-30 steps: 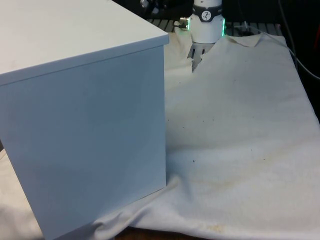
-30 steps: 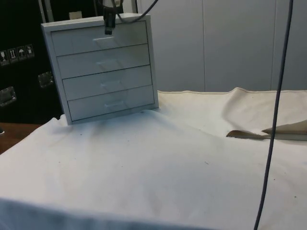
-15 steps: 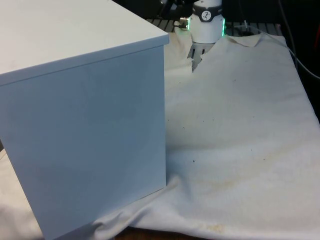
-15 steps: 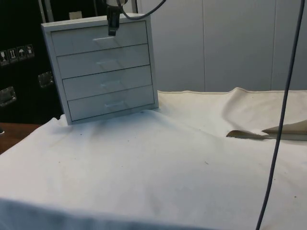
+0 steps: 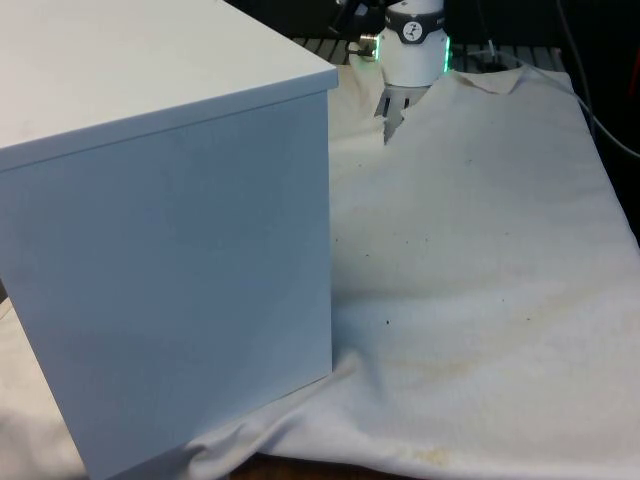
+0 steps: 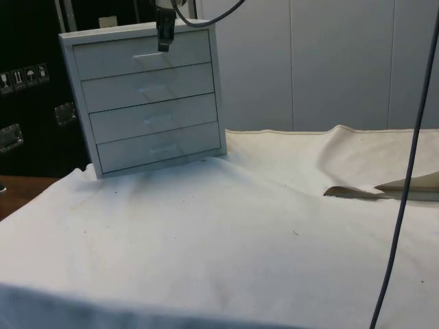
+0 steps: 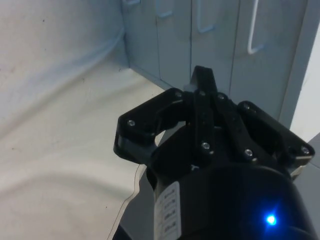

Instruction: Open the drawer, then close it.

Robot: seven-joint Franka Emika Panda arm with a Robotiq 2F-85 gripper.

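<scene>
Side view, boxy white chest [image 6: 147, 103], four flat drawers, end effector [image 6: 163, 41] closed.

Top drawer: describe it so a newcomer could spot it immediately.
On the white cloth stands a white chest of drawers with four stacked fronts. The top drawer is the highest, just beneath the lid; unlike the rest, it has the black gripper hanging before its handle.
</scene>
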